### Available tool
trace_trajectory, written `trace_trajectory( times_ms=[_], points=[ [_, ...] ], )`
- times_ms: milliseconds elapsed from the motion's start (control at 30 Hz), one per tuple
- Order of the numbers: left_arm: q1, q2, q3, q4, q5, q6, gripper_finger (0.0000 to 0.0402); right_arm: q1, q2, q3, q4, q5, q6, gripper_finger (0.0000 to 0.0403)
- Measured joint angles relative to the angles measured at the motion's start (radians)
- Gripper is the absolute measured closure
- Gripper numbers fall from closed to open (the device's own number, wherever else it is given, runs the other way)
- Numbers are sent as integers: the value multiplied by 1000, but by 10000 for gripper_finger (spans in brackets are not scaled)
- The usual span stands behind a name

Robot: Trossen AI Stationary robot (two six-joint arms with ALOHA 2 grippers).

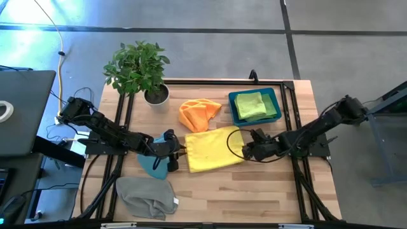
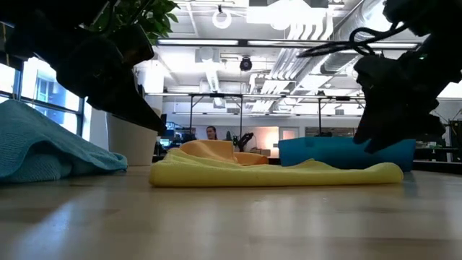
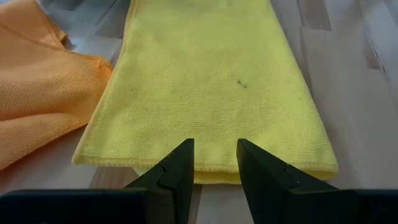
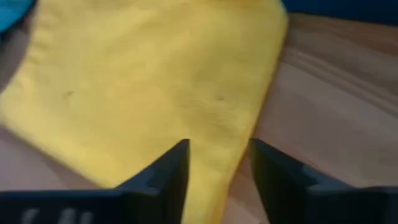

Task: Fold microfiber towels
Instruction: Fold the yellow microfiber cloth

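A yellow towel point(image 1: 213, 149) lies folded flat at the table's middle. My left gripper point(image 1: 182, 151) is open at the towel's left edge point(image 3: 205, 168), its fingers standing just over that edge. My right gripper point(image 1: 243, 151) is open at the towel's right edge point(image 4: 214, 180), one finger on either side of it. In the low view both grippers hang a little above the yellow towel point(image 2: 274, 173). An orange towel point(image 1: 199, 113) lies crumpled just beyond it. A light blue towel point(image 1: 154, 164) lies under my left arm. A grey towel point(image 1: 146, 196) lies near the front left.
A blue plastic bin point(image 1: 254, 106) at the far right holds a folded lime green towel point(image 1: 250, 105). A potted plant point(image 1: 137, 67) stands at the far left. Bare wood point(image 1: 254, 191) shows at the front right.
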Motion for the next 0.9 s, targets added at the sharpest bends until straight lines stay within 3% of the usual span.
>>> trace_trajectory(
  times_ms=[133, 267, 600, 900],
  points=[
    [0, 0, 0, 0, 0, 0, 291, -50, 5, -1, 16, -5, 5, 183],
    [0, 0, 0, 0, 0, 1, 291, -96, 42, -1, 29, -54, 28, 165],
    [0, 0, 0, -6, 4, 20, 291, -138, 257, 13, 227, -98, -34, 204],
    [13, 0, 0, 73, 5, 158, 291, -138, 288, 43, 227, -65, -31, 249]
  ],
)
